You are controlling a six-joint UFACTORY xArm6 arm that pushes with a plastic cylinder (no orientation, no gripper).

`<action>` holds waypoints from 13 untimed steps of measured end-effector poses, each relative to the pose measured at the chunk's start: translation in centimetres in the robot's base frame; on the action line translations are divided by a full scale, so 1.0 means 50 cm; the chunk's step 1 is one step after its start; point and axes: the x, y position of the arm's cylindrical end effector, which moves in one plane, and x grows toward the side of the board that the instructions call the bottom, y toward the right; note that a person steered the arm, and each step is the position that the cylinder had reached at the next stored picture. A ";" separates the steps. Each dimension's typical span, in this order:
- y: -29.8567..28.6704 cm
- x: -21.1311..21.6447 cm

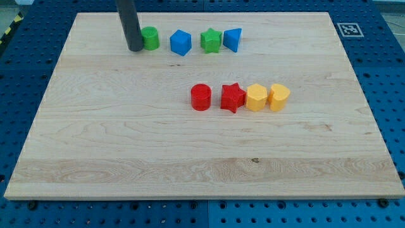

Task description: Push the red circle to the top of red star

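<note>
The bench [95,158] carries eight small blocks in two rows.

In the upper row, from the view's left: a green circle [150,38], a blue cube [180,42], a green star [211,41] and a blue triangle-like block [233,39]. The green star and the blue triangle-like block are just beside each other, perhaps touching; the others stand slightly apart.

In the lower row, near the middle of the bench: the red circle [201,97], then the red star [232,97] just beside it on the view's right with a thin gap between, then a yellow hexagon [256,97] touching the star, then a yellow heart-like block [279,96] touching or nearly touching the hexagon.

The bare wood above the red star, toward the view's top, lies between the two rows; the green star and the blue triangle-like block stand beyond it.

My tip [135,49] sits at the upper left, touching or just beside the green circle's left side, well apart from the red circle and red star. The rod has no fingers, so there is nothing to open or close, and it holds nothing.

No containers are on the bench.
</note>
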 end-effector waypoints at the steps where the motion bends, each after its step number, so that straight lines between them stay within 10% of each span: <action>1: -0.057 0.032; 3: -0.068 0.533; 4: -0.063 0.474; 6: -0.126 -0.169; 7: -0.092 -0.216; 10: 0.102 0.598; 12: -0.136 0.538; 13: -0.052 0.530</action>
